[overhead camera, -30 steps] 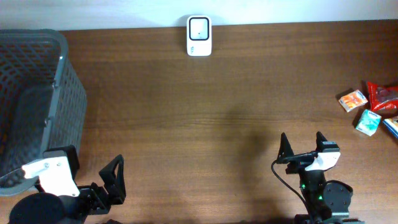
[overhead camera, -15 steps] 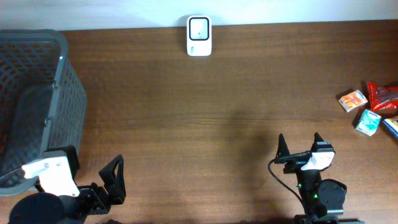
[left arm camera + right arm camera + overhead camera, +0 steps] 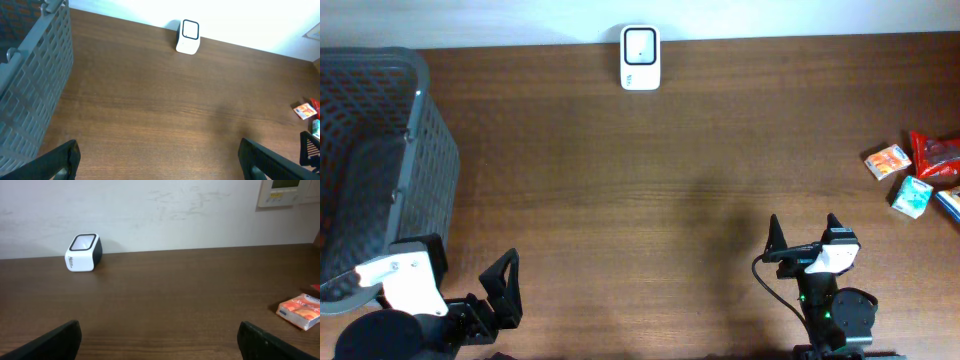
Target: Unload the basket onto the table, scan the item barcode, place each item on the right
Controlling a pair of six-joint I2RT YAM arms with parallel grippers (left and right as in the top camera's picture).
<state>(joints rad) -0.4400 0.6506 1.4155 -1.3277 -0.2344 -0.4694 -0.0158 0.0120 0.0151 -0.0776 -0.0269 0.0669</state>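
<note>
Overhead, the white scanner (image 3: 640,58) stands at the far edge of the table (image 3: 650,180), its window facing up. A grey mesh basket (image 3: 380,150) fills the left side. The items lie in a cluster at the far right edge: an orange packet (image 3: 887,161), a red packet (image 3: 935,155) just right of it, a teal packet (image 3: 912,197) nearer the front, and a blue item (image 3: 950,203) cut off by the frame. Their print is too small to read. The left gripper (image 3: 470,260) sits at the front left beside the basket, and the right gripper (image 3: 805,222) at the front right, well apart from the packets. Both have their jaws spread wide with nothing between them.

From the left wrist, the two finger tips show in the bottom corners, far apart, over bare wood. The basket wall runs down the left, the scanner sits against the wall ahead, and the orange packet shows at the right edge.

From the right wrist, the fingers again stand wide at the bottom corners, holding nothing. The scanner sits at the back left, a small dark mark on its side too blurred to read. The orange packet lies at the right, the red one barely showing behind it. A wall panel (image 3: 287,192) hangs at the top right, its writing illegible.
</note>
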